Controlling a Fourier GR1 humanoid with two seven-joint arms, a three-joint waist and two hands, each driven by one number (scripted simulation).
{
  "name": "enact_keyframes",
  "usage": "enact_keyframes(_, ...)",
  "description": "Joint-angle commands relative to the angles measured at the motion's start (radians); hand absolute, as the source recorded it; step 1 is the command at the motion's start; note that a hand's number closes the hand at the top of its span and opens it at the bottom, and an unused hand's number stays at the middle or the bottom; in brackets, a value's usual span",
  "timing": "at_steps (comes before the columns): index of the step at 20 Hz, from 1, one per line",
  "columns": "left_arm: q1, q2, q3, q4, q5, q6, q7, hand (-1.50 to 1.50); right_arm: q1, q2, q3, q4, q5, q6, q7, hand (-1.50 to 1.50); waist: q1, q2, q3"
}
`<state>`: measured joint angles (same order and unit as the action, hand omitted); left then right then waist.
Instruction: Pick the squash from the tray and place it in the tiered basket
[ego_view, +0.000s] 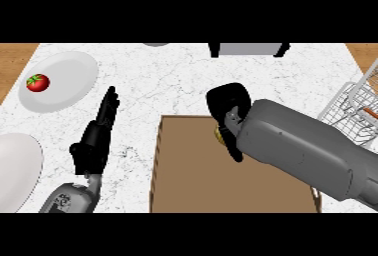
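A white marbled table carries a brown tray at the centre. The right hand is at the tray's far edge, fingers above the squash, of which only a small yellowish sliver shows under the wrist, above the tray's far part. The left hand rests left of the tray, fingers straight and together. A white plate at far left holds a red tomato. A wire tiered basket stands at the right edge
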<state>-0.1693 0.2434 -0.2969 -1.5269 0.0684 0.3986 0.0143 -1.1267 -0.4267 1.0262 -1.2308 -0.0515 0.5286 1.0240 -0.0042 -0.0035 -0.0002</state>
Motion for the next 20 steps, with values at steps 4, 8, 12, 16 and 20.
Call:
enact_keyframes(4, -0.025, 0.001, 0.037, -0.002, -0.006, -0.024, 0.033, 0.0, 0.093, 0.023, -0.037, -0.036, 0.071, 0.05, 0.103, -1.5, -0.001, 0.0, 0.0)
enact_keyframes(8, 0.051, -0.001, 0.027, -0.045, -0.018, -0.032, 0.002, 0.0, 0.088, 0.063, -0.096, -0.045, 0.06, 0.074, 0.16, -1.5, 0.004, -0.001, 0.0)
enact_keyframes(12, -0.031, -0.017, 0.049, -0.016, -0.025, -0.039, 0.036, 0.0, 0.063, 0.102, -0.125, 0.136, 0.14, 0.09, 0.025, -1.5, 0.012, 0.004, 0.0)
enact_keyframes(16, -0.001, -0.023, 0.038, -0.014, -0.048, -0.038, 0.024, 0.0, 0.213, 0.073, -0.082, -0.002, 0.187, 0.05, 0.083, -1.5, -0.003, -0.001, 0.0)
enact_keyframes(20, -0.004, -0.049, 0.034, -0.007, -0.066, -0.039, 0.017, 0.0, 0.186, 0.166, -0.125, 0.055, 0.222, 0.065, 0.111, -1.5, 0.004, 0.002, 0.0)
